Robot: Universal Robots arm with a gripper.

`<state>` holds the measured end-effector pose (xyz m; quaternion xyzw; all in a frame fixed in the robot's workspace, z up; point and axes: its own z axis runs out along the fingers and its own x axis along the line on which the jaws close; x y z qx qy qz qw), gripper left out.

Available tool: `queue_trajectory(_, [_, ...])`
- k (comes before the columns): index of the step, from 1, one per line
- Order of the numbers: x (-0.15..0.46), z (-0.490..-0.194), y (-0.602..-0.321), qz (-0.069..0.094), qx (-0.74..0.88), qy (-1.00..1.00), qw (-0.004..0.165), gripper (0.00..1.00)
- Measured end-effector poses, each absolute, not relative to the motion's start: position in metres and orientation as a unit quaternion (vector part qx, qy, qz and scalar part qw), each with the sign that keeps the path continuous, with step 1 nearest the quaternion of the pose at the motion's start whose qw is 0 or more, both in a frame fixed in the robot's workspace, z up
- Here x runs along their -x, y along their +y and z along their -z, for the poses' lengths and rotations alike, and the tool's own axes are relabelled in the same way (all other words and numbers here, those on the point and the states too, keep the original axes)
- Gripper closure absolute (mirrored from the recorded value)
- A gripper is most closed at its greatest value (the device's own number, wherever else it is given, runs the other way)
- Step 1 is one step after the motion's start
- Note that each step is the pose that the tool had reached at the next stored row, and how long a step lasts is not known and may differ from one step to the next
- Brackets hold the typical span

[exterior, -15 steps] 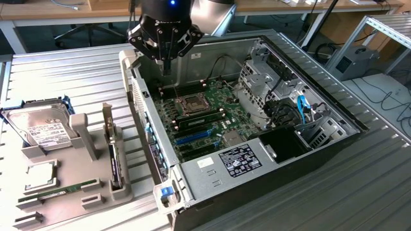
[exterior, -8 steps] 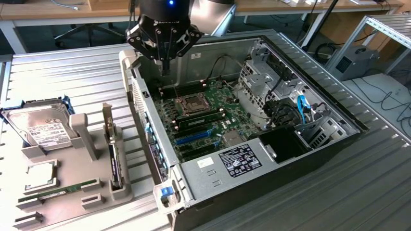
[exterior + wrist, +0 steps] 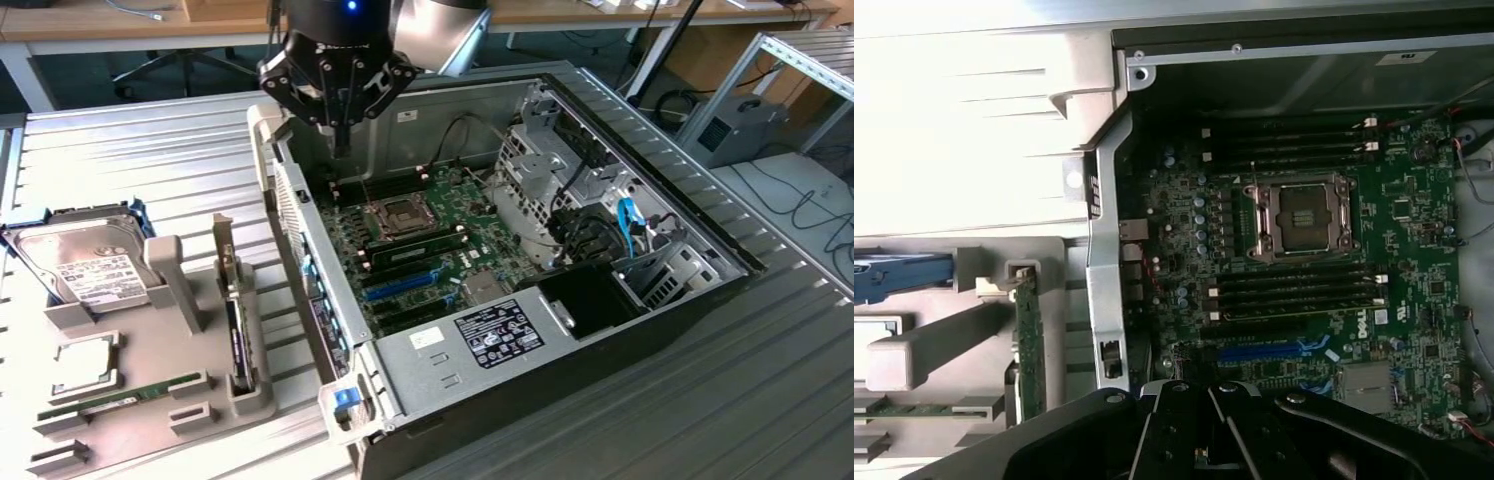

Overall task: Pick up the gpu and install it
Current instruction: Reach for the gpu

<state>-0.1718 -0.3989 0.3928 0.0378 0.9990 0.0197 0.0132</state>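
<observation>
End effector (image 3: pixel 343 140) clenched, empty, hovering over far end of open case (image 3: pixel 507 420). gpu (image 3: pixel 238 335) stands on edge in tray (image 3: pixel 140 435) slot, exterior view's left of case. Grip its top edge squarely, clear of bracket

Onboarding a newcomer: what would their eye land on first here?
The open computer case with its green motherboard sits mid-scene in the exterior view. The robot's hand, shut and empty, hangs above the board near the case's wall on that view's left. The gpu stands on edge in the grey holder beside the case.
</observation>
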Motion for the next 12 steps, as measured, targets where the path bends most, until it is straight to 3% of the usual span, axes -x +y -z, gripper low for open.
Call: queue_trajectory(12, [0.1759,-0.3926,-0.3989,-0.019,-0.038,0.999,0.013,0.89])
